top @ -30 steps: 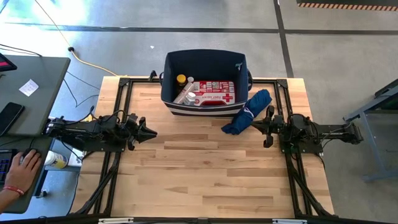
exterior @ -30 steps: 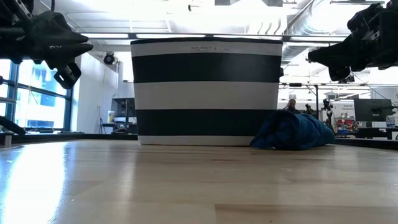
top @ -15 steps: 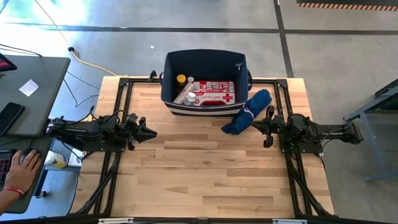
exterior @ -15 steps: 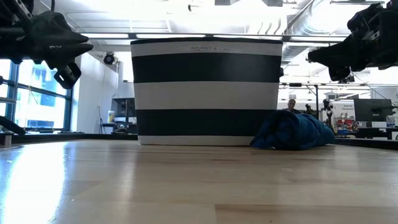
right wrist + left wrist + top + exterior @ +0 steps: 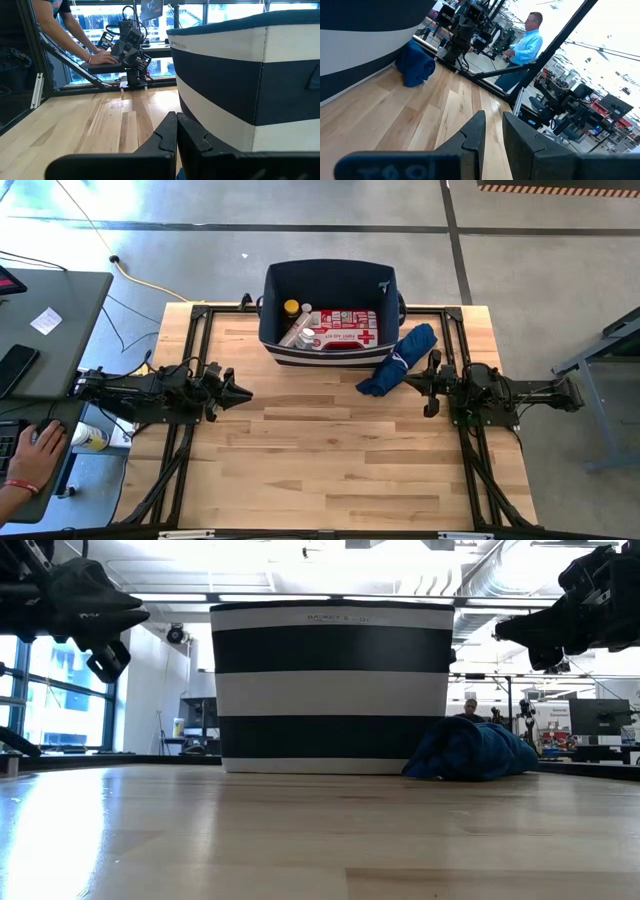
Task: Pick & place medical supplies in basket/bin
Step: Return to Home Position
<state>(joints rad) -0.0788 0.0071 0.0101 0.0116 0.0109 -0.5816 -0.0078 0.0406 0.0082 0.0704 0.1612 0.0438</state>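
Note:
The navy-blue bin [image 5: 331,276] with white stripes [image 5: 330,690] stands on the table at the far middle. In it lie a red-and-white first aid pouch [image 5: 346,328], an amber yellow-capped bottle [image 5: 291,309] and small white bottles [image 5: 301,336]. A royal-blue fabric bundle [image 5: 400,360] lies on the table against the bin's right side. My left gripper [image 5: 243,392] hovers at the table's left, slightly open and empty [image 5: 493,116]. My right gripper [image 5: 408,383] hovers at the right, just near the bundle, shut and empty [image 5: 176,116].
Bare wood spreads across the table's middle and near half [image 5: 330,460]. Black frame rails [image 5: 190,340] run along the table's sides. A desk with a person's hand [image 5: 38,446] stands off the left edge. People show in the room beyond [image 5: 527,40].

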